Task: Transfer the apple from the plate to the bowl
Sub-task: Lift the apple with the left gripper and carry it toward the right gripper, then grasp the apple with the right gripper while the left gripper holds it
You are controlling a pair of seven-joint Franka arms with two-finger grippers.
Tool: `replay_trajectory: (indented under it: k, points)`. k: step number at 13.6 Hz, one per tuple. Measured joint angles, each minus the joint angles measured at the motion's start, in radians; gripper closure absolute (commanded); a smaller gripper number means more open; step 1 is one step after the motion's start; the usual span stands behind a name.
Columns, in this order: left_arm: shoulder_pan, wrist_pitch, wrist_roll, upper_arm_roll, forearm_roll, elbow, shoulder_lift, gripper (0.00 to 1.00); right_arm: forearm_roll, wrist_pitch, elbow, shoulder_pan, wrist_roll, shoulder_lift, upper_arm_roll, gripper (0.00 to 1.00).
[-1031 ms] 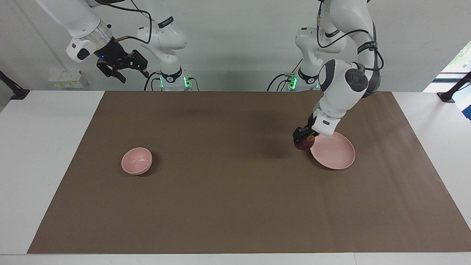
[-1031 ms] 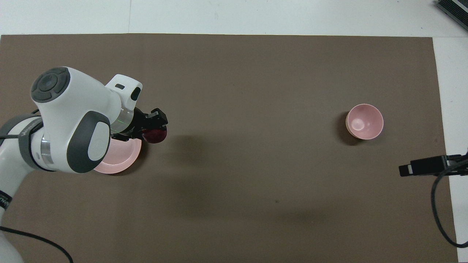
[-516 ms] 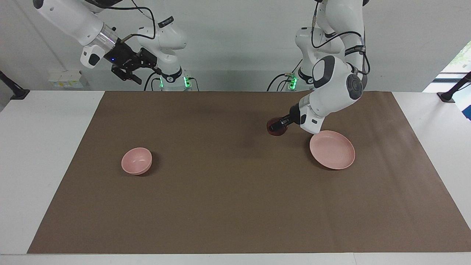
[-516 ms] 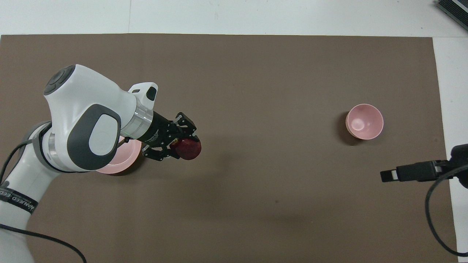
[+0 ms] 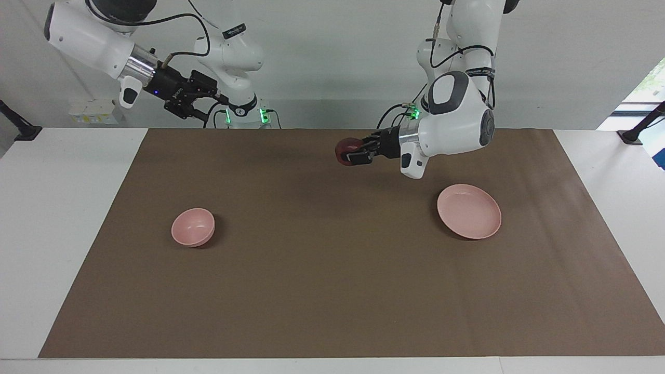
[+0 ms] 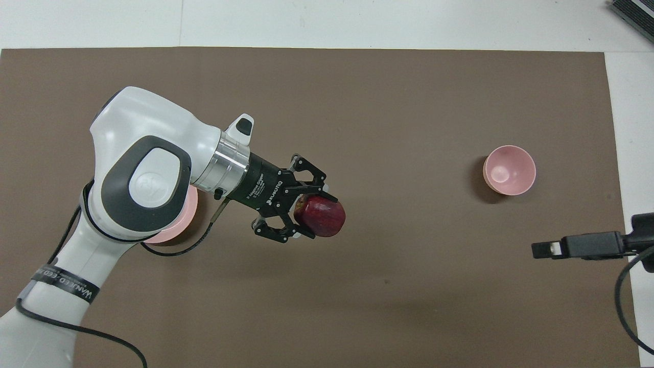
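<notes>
"At the right arm's end of the surface [image 5: 62, 234], what is the first entry?"

"Item one: right gripper [image 5: 210, 108], raised over the brown mat's [image 5: 332, 291] edge at that end. Fingers spread, nothing between them. Status: waiting."

"Next along?"

"Item two: bowl [image 5: 193, 227]. Small, deep, pale pink, upright on the mat, nothing in it. It lies well apart from both grippers."

"And in the middle?"

"Item three: apple [image 5: 343, 151]. Small, round, dark red, glossy, with faint paler streaks in the overhead view; I cannot make out the stem end. Location: in the air over the middle of the mat, between bowl and plate, clear of both. Item four: left gripper [image 5: 353, 152], slanting down and pointing toward the right arm's end, fingers pinching the apple from two sides."

"Last entry?"

"Item five: plate [image 5: 469, 211]. Flat, wide, pale pink, shallow rim, bare, at the left arm's end of the mat."

"Step in hand?"

"By my judgement, the carry. The apple is off the plate and roughly a third of the way to the bowl. The next move calls for more travel toward the right arm's end until the fruit is at the right gripper, which takes it over. Then it should go down low over the bowl before the right gripper's fingers part, since a round fruit dropped from height could bounce out or tip so small a bowl."
</notes>
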Motion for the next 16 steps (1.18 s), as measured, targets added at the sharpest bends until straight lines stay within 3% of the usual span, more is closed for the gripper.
replay_trajectory:
  k: [7, 16]
  points:
    - [-0.001, -0.003, -0.145, -0.136, -0.223, 0.011, 0.019, 1.0, 0.239, 0.04, -0.081, 0.018, -0.02, -0.049, 0.011, 0.0]
    - [-0.002, 0.0, -0.152, -0.286, -0.479, 0.049, 0.11, 1.0, 0.277, 0.057, -0.126, 0.085, -0.02, -0.081, 0.019, 0.0]
